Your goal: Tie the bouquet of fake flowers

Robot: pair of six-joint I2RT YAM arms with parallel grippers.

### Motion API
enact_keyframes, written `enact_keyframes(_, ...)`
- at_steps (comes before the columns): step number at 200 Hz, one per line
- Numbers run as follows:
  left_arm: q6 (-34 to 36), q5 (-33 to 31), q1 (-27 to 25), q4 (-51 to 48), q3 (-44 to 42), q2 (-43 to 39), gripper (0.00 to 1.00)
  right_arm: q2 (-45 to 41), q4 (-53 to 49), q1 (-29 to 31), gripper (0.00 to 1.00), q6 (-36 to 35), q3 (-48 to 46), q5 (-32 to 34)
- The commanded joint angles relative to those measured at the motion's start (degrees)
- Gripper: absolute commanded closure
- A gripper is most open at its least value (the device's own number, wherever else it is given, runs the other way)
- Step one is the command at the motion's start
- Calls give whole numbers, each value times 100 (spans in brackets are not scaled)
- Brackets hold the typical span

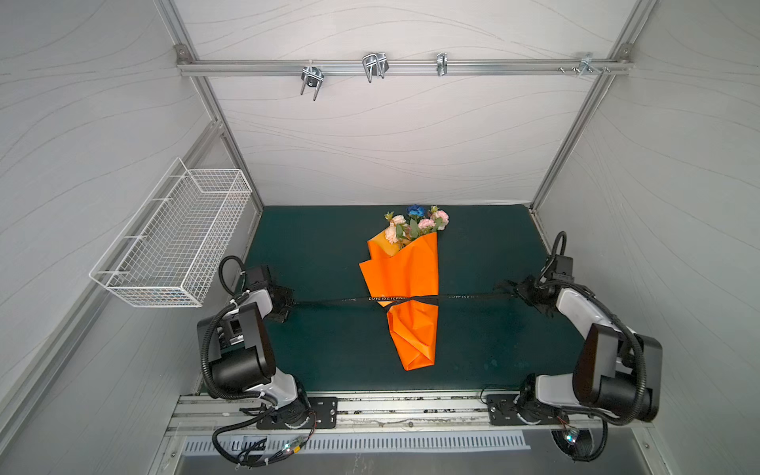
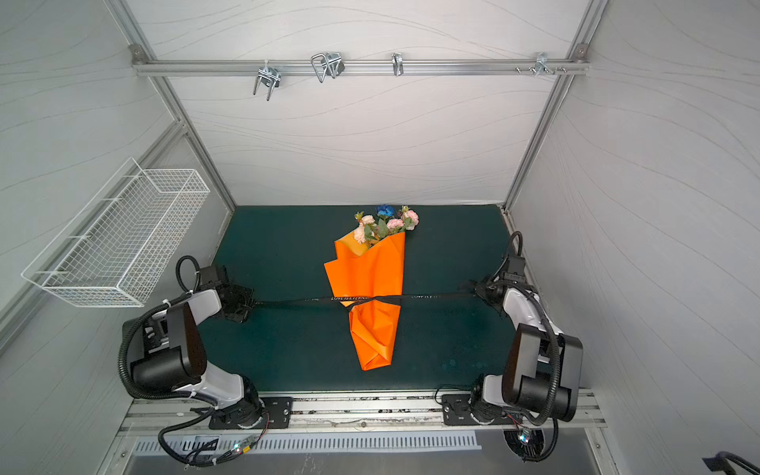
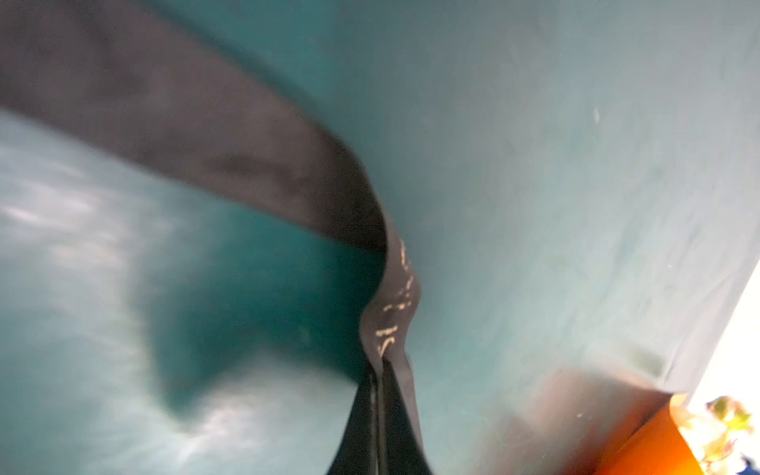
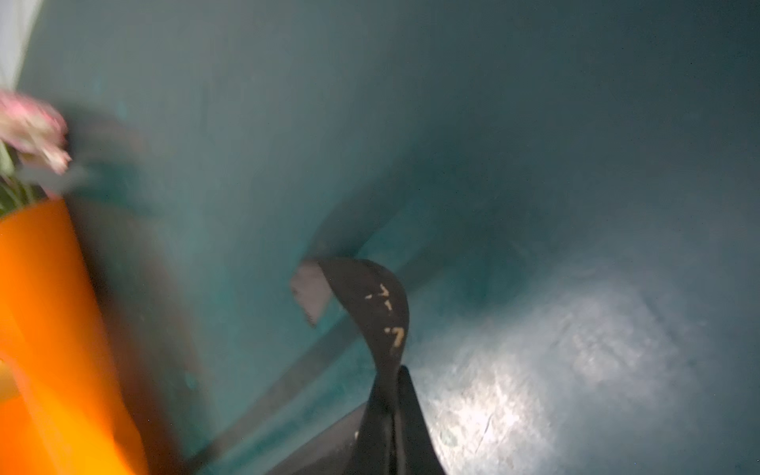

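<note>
Two black parallel grippers, our left gripper [image 1: 289,303] and our right gripper [image 1: 512,290], are each clamped tight on an end of the black ribbon with pale lettering [image 1: 386,299]. It runs taut across the crinkled orange wrapping paper [image 1: 405,267] and pinches it at the waist. The bouquet of fake flowers [image 1: 416,224], peach and pink blooms with one blue rose, lies wrapped in the middle of the dark green mat [image 1: 320,353], blooms at the far end. We judge this to be the cinching pull of the knot. To do it well we pull both ends evenly, level and opposite, so the bundle does not slide sideways. We stop before the ribbon slips from our grip or tears the paper.
</note>
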Motion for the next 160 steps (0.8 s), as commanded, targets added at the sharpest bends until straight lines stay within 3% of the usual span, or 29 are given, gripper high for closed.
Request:
enact_keyframes(1,10,-458,533,63,98,-181,100,46,265,-665,100,146,141,298)
enact_keyframes(50,-12,-245,1302,61,184,-236,100,-48,259,-1747,100,238,136,66)
enact_keyframes(107,48,77,2066,57,668,285,100,55,345,-2829,100,378,95,-297)
enact_keyframes(141,190,186,2216,136,950,407,100,231,416,-2968,100,348,191,-563)
enact_keyframes(160,189,387,2111,270,919,395,100,347,537,-2552,100,336,156,-683)
